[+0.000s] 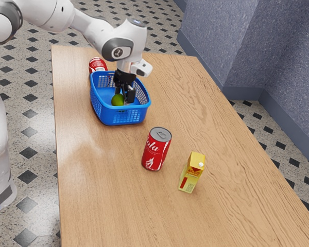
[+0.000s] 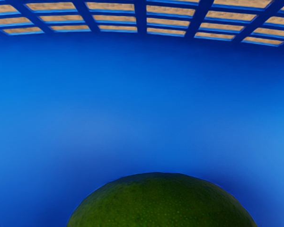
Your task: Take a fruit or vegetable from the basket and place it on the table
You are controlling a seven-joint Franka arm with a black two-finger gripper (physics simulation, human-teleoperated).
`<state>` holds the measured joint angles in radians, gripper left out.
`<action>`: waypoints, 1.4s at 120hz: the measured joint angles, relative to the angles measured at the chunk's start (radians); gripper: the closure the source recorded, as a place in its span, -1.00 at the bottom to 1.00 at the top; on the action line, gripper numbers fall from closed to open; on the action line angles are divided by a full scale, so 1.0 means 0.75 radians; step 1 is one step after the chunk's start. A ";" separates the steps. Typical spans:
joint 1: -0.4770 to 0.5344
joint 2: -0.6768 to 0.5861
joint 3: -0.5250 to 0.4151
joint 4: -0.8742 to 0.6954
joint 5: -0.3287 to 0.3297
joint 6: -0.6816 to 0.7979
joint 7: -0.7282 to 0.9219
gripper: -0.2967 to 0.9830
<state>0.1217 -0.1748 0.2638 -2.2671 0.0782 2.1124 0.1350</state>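
Evidently the black two-finger gripper (image 1: pixel 124 98) reaches down inside the blue plastic lattice-sided basket (image 1: pixel 127 116), its fingers standing apart. The round green fruit (image 1: pixel 117 101) is in the basket, right at the fingertips; whether either finger touches it cannot be told. Near the gripper, just outside the basket, is a red can (image 1: pixel 97 65). Well apart from it on the wooden table (image 1: pixel 100 185) stand a red cola can (image 1: pixel 157 149) and, farther off, a yellow carton (image 1: pixel 192 174).
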 joint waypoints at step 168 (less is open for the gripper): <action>-0.043 0.562 -0.049 1.229 -0.107 -0.620 -0.032 0.11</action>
<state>0.0894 0.2464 0.2273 -1.3456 -0.0018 1.6471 0.1111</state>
